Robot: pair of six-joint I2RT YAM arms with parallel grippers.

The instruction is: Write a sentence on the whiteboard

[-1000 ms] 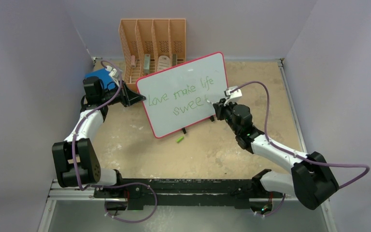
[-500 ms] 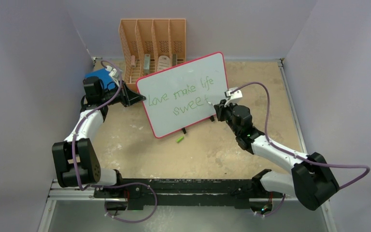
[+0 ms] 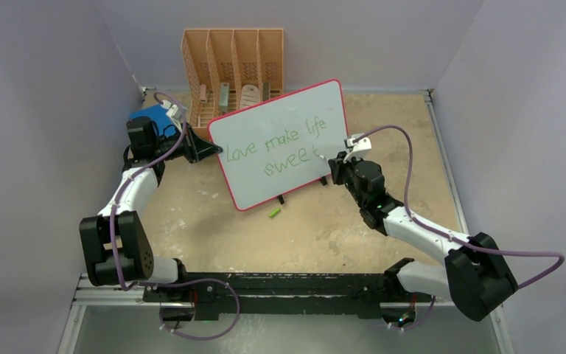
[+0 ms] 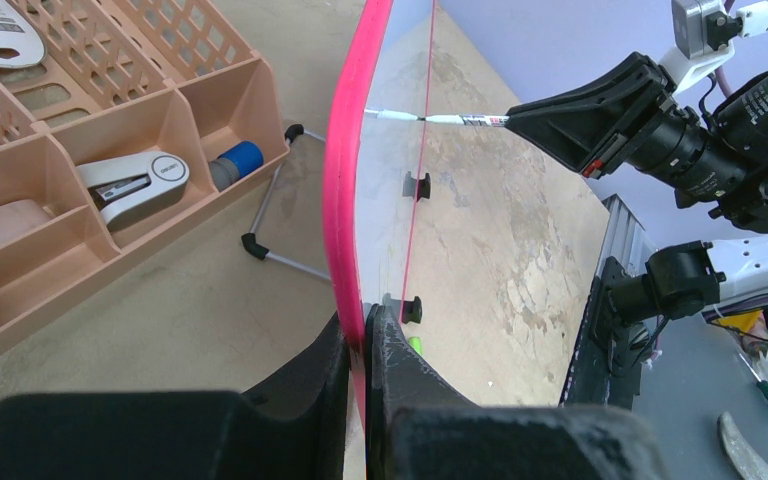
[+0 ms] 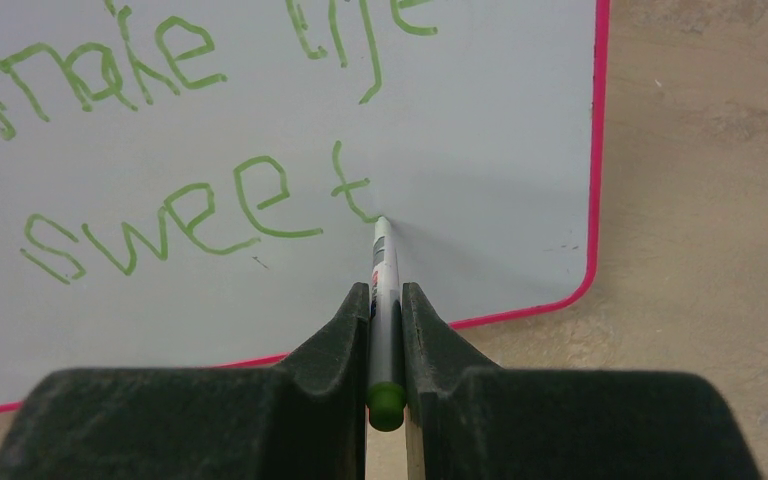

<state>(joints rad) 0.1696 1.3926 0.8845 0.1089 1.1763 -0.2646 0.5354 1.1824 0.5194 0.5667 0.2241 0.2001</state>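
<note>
Right wrist: sentence (image 5: 196,220) reads "make life sweet"; right claw (image 5: 386,293) pinches marker (image 5: 384,268), left claw (image 4: 364,322) whiteboard (image 4: 343,170).

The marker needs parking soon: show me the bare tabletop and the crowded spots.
Bare: the table between the feet of the whiteboard and the arm bases, bar a small green object; also the far right corner beyond the right gripper. Crowded: far left, where organizer, blue book and left gripper meet.

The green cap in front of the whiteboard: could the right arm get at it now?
Likely yes for reach: the green cap lies on bare table nearby. But the right end effector is shut on the marker.
</note>
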